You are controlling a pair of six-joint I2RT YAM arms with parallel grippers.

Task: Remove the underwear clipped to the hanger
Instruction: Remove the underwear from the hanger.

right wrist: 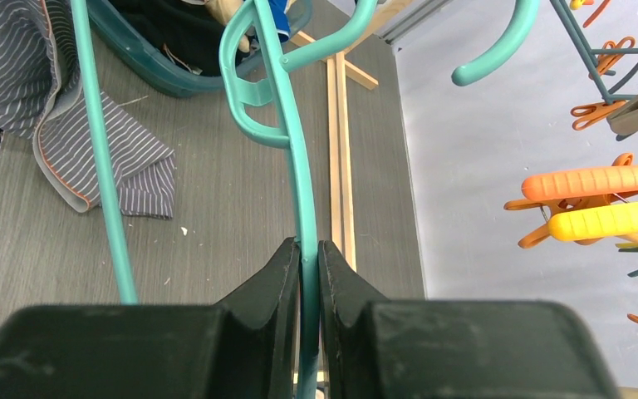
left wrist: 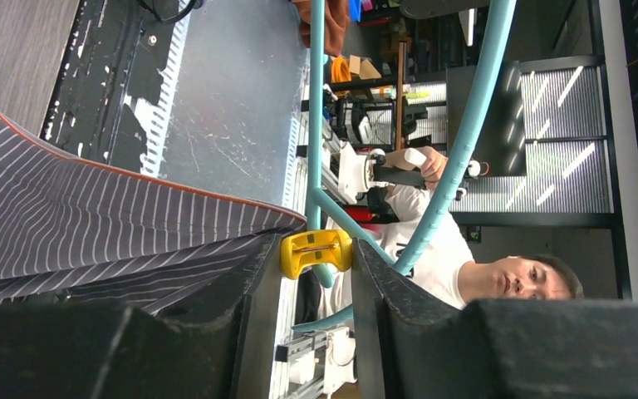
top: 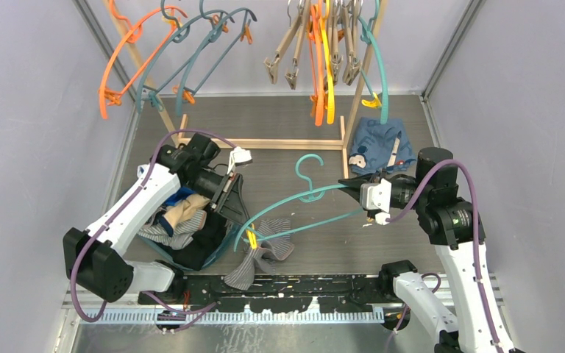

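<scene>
Left wrist view cuts off most of the underwear [left wrist: 91, 216]; where the clip [left wrist: 316, 252] bites it hides behind the left gripper [left wrist: 316, 278], whose jaws sit narrow, touching the clip's sides. The right gripper [right wrist: 309, 249] clamps the hanger [right wrist: 292, 166]. Navy, white-pinstriped, orange-edged, the underwear droops from the hanger's end, crumpled on the table [top: 338, 254]

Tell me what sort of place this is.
Probably a robotics lab test cell: grey panel walls box in the table, a wooden rack of hangers stands as a prop, with a person among equipment shelves beyond.
</scene>
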